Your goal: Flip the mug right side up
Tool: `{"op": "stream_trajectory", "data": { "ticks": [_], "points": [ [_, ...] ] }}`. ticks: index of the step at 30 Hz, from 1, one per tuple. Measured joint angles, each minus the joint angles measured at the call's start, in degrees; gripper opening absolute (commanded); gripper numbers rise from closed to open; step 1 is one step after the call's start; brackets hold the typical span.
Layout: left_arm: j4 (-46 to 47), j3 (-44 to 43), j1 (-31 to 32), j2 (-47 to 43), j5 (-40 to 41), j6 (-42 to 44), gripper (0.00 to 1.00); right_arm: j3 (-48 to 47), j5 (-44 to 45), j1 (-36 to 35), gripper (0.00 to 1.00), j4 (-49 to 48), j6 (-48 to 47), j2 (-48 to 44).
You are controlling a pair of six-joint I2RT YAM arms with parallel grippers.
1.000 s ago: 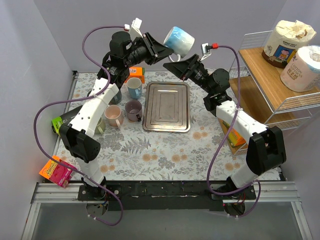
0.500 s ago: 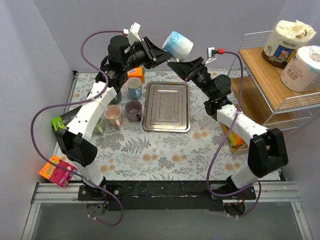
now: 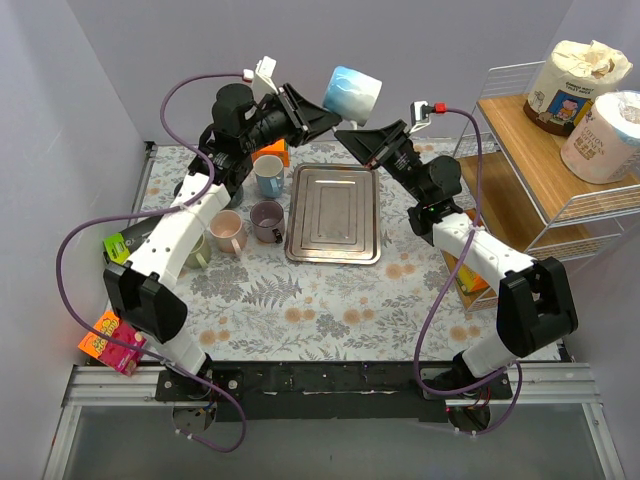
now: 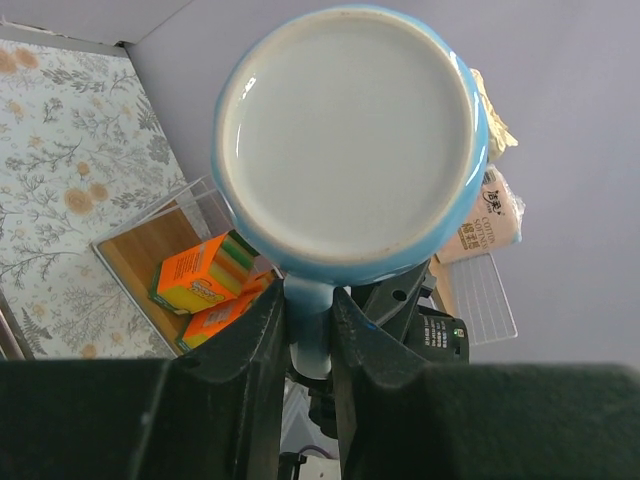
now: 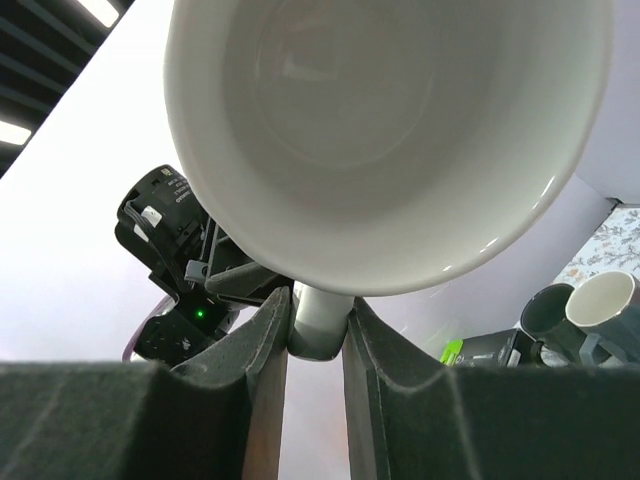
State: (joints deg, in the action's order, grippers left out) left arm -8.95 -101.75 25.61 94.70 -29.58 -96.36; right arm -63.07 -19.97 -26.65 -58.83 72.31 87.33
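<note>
The mug (image 3: 353,92) is pinched at its handle by the left gripper (image 4: 308,332) and right gripper (image 5: 318,322); one should be opened slowly.

The mug (image 3: 354,92) is glazed ceramic, glossy sky-blue outside and glossy white inside, with a duller, bare-looking foot ring on its base. The fingers (image 4: 240,370) at its handle look like matt black plastic. The tray (image 3: 333,213) towards the far edge of the tabletop is brushed metal with a soft sheen on a matt, flower-printed cloth (image 3: 330,300), and at the right edge a shelf (image 3: 510,140) has a smooth wooden board in a white-coated wire frame, carrying paper rolls (image 3: 580,75) in shiny wrap.
</note>
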Motion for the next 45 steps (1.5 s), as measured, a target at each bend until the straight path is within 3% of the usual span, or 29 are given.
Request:
{"op": "stream_trajectory", "data": {
  "ticks": [9, 17, 21, 24, 31, 39, 45],
  "points": [
    [2.21, 4.79, -0.33, -1.75, 0.31, -0.26, 0.04, 0.2, -1.42, -0.07, 0.01, 3.08, -0.94, -0.13],
    [3.13, 9.51, -0.52, -3.19, 0.31, 0.39, 0.47, 0.72, -1.49, -0.09, 0.01, 8.2, -2.89, -1.4],
    [3.45, 12.37, -0.52, -4.94, -0.02, 1.01, 0.53, 1.22, -0.11, 0.31, 0.01, 11.91, -3.85, -1.79],
    [4.0, 14.8, -0.52, -6.91, -0.04, 1.25, 0.67, 2.05, 0.59, 0.37, 0.01, 14.43, -4.44, -1.92],
    [3.65, 20.81, -0.74, -11.58, 1.7, 3.1, 0.82, 2.73, 0.55, 0.42, 0.01, 23.12, -7.87, -2.62],
    [-8.31, 20.22, -1.95, -16.13, 15.91, 10.38, 0.96, -2.58, 3.65, -4.63, 0.01, 46.05, -24.68, -2.64],
    [-17.57, 12.76, -2.23, -16.94, 30.95, 15.32, 0.98, -4.85, 12.87, -19.23, 0.01, 58.05, -38.12, -2.6]
  ]
}}
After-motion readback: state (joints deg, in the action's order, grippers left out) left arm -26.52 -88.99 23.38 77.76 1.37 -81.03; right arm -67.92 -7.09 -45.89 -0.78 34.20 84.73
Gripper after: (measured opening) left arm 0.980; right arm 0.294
